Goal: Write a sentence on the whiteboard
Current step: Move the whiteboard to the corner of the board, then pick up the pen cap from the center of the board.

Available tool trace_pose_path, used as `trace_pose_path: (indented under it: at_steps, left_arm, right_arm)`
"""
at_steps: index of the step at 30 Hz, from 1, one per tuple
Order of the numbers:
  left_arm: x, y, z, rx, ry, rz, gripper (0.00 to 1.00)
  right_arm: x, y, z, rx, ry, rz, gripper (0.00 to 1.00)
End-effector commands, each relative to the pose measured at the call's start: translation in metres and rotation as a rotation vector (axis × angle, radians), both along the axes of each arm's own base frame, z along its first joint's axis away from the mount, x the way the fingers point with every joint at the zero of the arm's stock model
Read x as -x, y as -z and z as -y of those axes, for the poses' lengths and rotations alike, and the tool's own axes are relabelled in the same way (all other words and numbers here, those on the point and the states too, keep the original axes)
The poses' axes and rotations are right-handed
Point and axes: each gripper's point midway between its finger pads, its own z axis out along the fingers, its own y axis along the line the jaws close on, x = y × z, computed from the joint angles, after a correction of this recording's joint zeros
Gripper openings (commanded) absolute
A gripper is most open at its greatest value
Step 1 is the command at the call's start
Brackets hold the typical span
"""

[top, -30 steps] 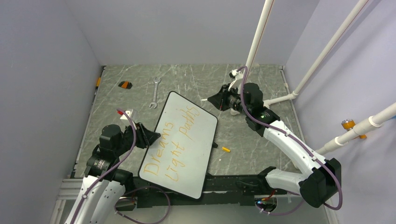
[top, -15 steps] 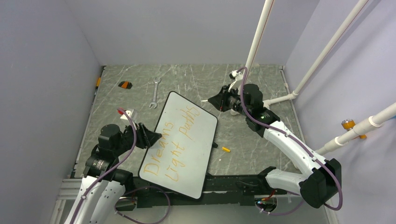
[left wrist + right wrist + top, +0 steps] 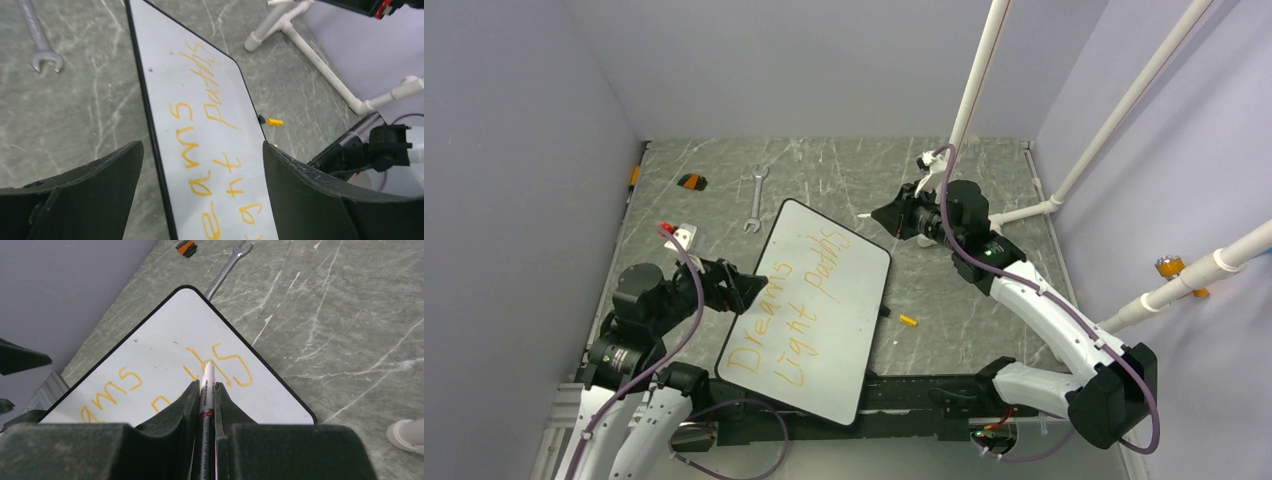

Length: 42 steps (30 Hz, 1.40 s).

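Observation:
The whiteboard [image 3: 864, 262] lies slanted on the table, and the sentence [image 3: 801, 300] on it is in orange-yellow, two lines reading "Dreams Light paths". My left gripper [image 3: 742, 288] stands open at the board's left edge. In the left wrist view the black rim of the whiteboard [image 3: 165, 75] and part of the sentence [image 3: 216, 150] show between the spread fingers of the left gripper [image 3: 202, 200]. My right gripper [image 3: 886, 214] hovers past the board's far right corner, shut on a white marker [image 3: 209, 371]. The marker's tip points toward the word "paths".
A steel wrench [image 3: 755, 197] lies beyond the board's far corner, and a small orange-and-black piece [image 3: 690, 181] sits to its left. A yellow marker cap [image 3: 908, 321] rests on the table right of the board. White pipes [image 3: 979, 80] rise at the back right.
My left gripper has opened wide and risen a little over the board's left edge. The right gripper and its marker have hardly moved.

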Motion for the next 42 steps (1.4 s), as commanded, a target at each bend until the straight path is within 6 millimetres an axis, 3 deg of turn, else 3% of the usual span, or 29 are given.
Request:
trace_pose_path:
  at_steps: [1, 4, 13, 21, 27, 42]
  left_arm:
    - [-0.007, -0.026, -0.022, -0.084, -0.102, 0.089, 0.94]
    - [-0.009, -0.035, -0.035, -0.109, -0.172, 0.126, 0.99]
    - [-0.006, -0.066, -0.038, -0.067, -0.192, 0.264, 0.99]
    - [-0.013, -0.074, -0.041, -0.124, -0.193, 0.275, 0.99]
    - [-0.01, -0.083, -0.028, -0.156, -0.089, 0.302, 0.99]
    - [-0.017, -0.065, 0.018, -0.115, 0.159, 0.243, 0.99]
  right_arm:
    - [0.0, -0.023, 0.004, -0.021, 0.014, 0.067, 0.0]
    - [0.0, -0.024, 0.004, -0.025, 0.015, 0.067, 0.0]
    - [0.001, -0.021, 0.003, -0.023, 0.013, 0.059, 0.0]
    - [0.003, -0.021, 0.009, 0.004, 0.023, 0.062, 0.0]
    - [0.009, -0.025, 0.014, 0.008, 0.03, 0.069, 0.0]
    - [0.032, -0.035, 0.042, 0.015, 0.109, 0.064, 0.0]
